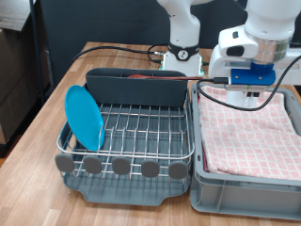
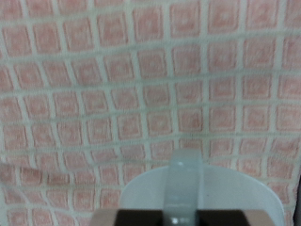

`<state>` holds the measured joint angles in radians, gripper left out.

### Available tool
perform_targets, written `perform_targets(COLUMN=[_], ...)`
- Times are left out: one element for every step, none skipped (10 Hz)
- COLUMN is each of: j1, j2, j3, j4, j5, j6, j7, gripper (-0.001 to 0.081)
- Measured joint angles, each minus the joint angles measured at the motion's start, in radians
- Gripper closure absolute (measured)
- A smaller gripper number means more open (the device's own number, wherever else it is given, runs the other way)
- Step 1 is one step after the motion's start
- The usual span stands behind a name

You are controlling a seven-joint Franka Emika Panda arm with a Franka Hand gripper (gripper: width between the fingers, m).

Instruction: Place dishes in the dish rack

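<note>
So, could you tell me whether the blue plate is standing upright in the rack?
Yes: the plate stands on edge in the dish rack.

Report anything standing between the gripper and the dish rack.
The bin's rim does. The gripper hangs over the checked cloth in the bin beside the dish rack; only the bin's rim lies between.

A long brown wooden table is sitting in the middle of the room, and soft light is shining on its smooth top. Behind it, a dark black wall is standing. A pale grey board is showing at the exterior view's top left corner.
</note>
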<state>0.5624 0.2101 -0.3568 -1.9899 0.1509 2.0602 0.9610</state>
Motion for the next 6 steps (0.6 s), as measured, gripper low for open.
perform_targets(j1=[-0.001, -0.002, 0.002, 0.002, 0.002, 0.001], j2=[0.012, 0.022, 0.040, 0.040, 0.040, 0.041], j3=[-0.018, -0.038, -0.048, -0.046, -0.047, -0.050], j4=[0.027, 0.055, 0.079, 0.078, 0.078, 0.078], j5=[-0.016, -0.046, -0.066, -0.057, -0.063, -0.073], j6=[0.030, 0.046, 0.046, 0.042, 0.050, 0.072], j7=[0.029, 0.072, 0.116, 0.101, 0.099, 0.095], gripper=[0.0737, 0.0737, 0.0737, 0.0737, 0.0737, 0.0737])
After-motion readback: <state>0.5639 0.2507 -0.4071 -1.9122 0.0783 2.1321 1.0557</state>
